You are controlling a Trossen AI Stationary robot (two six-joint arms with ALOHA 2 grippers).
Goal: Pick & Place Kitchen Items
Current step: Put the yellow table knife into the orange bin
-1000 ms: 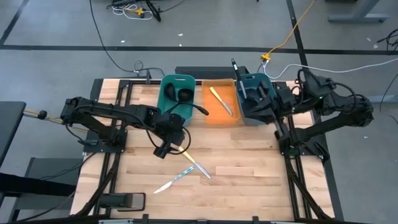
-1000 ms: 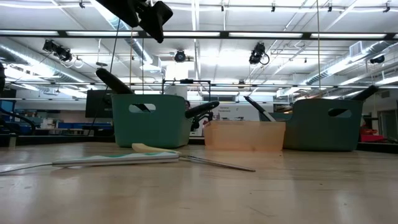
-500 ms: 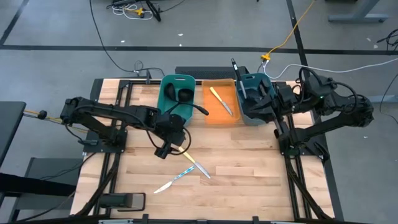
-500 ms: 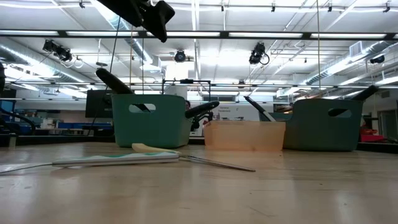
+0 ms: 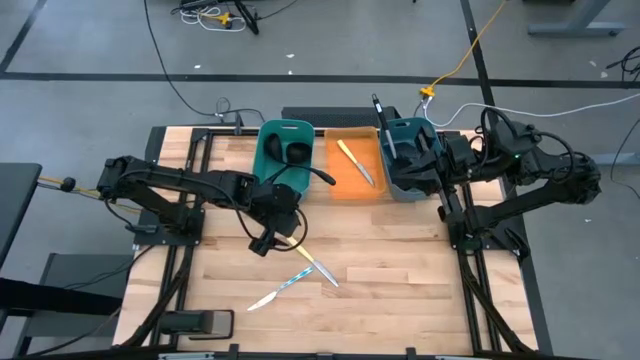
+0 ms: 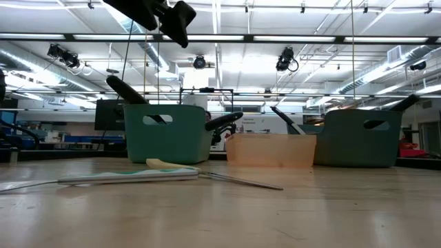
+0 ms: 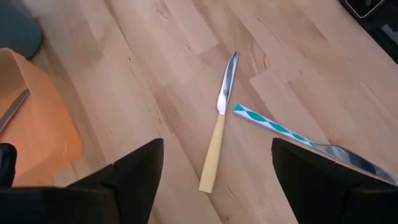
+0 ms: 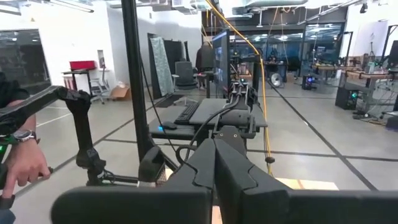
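Note:
Two knives lie flat on the wooden table: one with a pale yellow handle [image 7: 214,143] [image 5: 315,265], one with a light-blue patterned handle [image 7: 273,124] [image 5: 283,288], which crosses close to the first knife's blade. My left gripper [image 7: 217,152] [image 5: 272,240] hangs open, high above the yellow handle, touching nothing; in the low view the left gripper [image 6: 172,17] is near the top edge. My right gripper [image 8: 214,168] [image 5: 436,165] is shut and empty, held level over the right teal bin [image 5: 412,155].
At the table's far side stand a left teal bin [image 5: 285,150] holding black ladles, an orange tray [image 5: 355,180] with a yellow-handled knife [image 5: 355,160], and the right bin with black utensils. A person's hand [image 8: 18,168] shows beyond the table. Bare wood lies near the front.

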